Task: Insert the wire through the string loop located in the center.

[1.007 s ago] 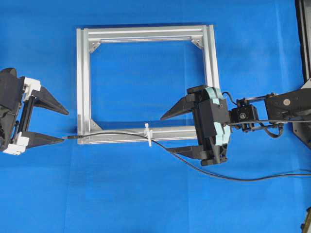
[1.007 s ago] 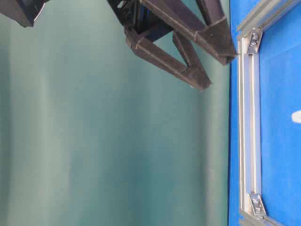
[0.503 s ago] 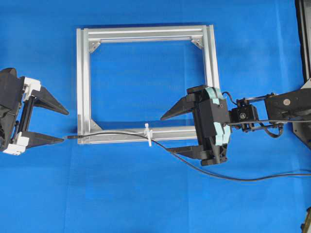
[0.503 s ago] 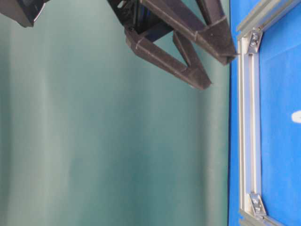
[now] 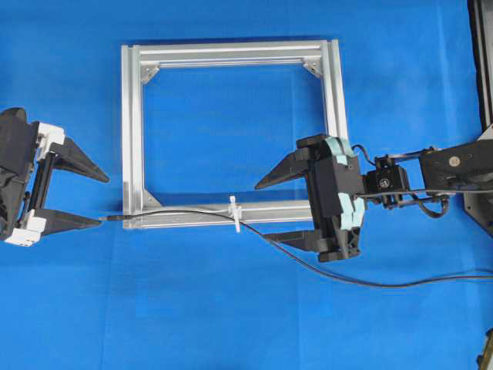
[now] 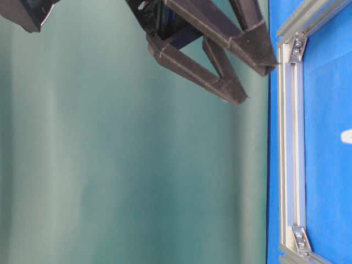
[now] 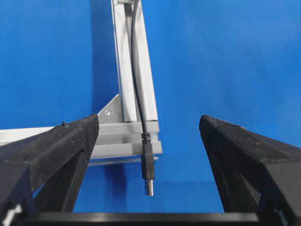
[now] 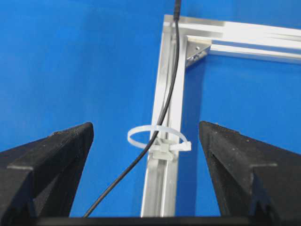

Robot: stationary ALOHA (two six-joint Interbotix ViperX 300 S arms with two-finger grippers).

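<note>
The wire (image 5: 323,266) comes in from the right and passes through the string loop (image 5: 233,213), a white loop on the frame's near bar. It then runs along that bar, and its plug tip (image 5: 112,219) pokes out past the frame's left corner. My left gripper (image 5: 100,200) stands open just left of the plug. In the left wrist view the plug (image 7: 147,165) lies between the spread fingers, touching neither. My right gripper (image 5: 263,213) is open just right of the loop. The right wrist view shows the wire (image 8: 171,80) threaded through the loop (image 8: 157,127).
The square aluminium frame (image 5: 231,54) lies flat on the blue cloth, its left bar (image 6: 290,165) also in the table-level view. The wire's slack trails off to the right edge (image 5: 462,277). Dark equipment (image 5: 481,62) stands at the far right.
</note>
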